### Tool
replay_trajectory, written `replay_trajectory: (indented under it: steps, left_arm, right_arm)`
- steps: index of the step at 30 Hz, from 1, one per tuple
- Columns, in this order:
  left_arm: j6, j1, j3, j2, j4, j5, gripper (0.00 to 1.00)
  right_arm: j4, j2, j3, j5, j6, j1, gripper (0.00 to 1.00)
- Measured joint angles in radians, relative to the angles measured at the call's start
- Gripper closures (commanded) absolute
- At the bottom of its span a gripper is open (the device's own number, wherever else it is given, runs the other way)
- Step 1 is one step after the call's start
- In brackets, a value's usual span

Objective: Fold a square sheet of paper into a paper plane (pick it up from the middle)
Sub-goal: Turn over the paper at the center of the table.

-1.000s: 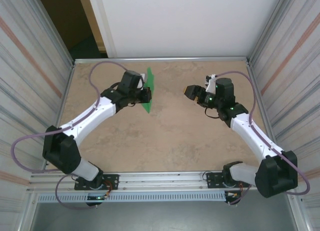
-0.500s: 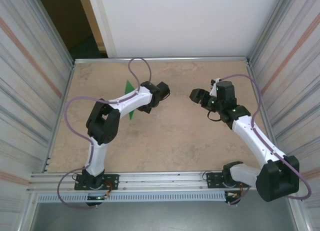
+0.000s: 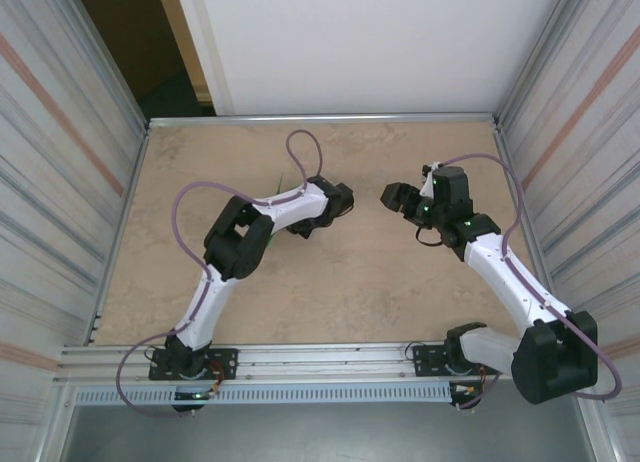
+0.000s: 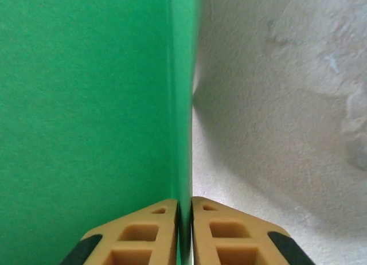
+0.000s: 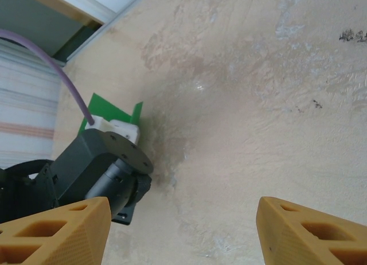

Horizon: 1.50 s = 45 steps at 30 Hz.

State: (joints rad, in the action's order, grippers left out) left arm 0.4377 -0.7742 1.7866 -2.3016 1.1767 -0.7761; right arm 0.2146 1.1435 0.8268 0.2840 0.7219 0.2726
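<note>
My left claw (image 4: 184,210) is pinching the green sheet of paper (image 4: 86,104) on edge, near the middle of the table | my right claw (image 5: 178,230) is hovering wide open nearby.

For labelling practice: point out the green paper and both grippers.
green paper (image 4: 86,104): left wrist view, flat face.
left gripper (image 4: 183,206): left wrist view, between its fingers.
right gripper (image 5: 183,206): right wrist view, between its fingers.
</note>
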Motion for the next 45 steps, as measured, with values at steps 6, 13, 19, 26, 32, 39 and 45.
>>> replay_trajectory:
  steps: [6, 13, 19, 26, 32, 39, 45]
  left_arm:
    - [0.001, -0.035, 0.045, -0.024, -0.003, 0.038, 0.77]
    - [0.004, -0.053, 0.055, -0.04, -0.013, 0.122, 0.75]
    - [0.017, -0.087, -0.002, 0.04, -0.117, 0.34, 0.67]
    - [0.047, -0.123, -0.257, 0.347, -0.387, 0.675, 0.53]
    - [0.076, 0.102, -0.476, 0.524, -0.613, 0.859, 0.45]
    - [0.101, 0.307, -0.557, 0.459, -0.726, 0.915, 0.41]
    - [0.098, 0.309, -0.529, 0.381, -0.734, 0.887, 0.39]
  right_arm:
    - [-0.004, 0.0, -0.001, 0.001, 0.003, 0.0, 0.33]
    - [-0.004, 0.0, -0.007, 0.001, 0.003, 0.0, 0.33]
    - [-0.004, 0.0, -0.021, 0.001, 0.004, -0.003, 0.33]
    - [-0.011, 0.004, -0.022, 0.003, 0.01, -0.011, 0.32]
    - [-0.027, 0.024, -0.029, 0.009, 0.011, -0.013, 0.31]
    - [-0.035, 0.031, -0.029, 0.024, 0.029, -0.013, 0.31]
    - [-0.037, 0.046, -0.029, 0.03, 0.029, -0.013, 0.31]
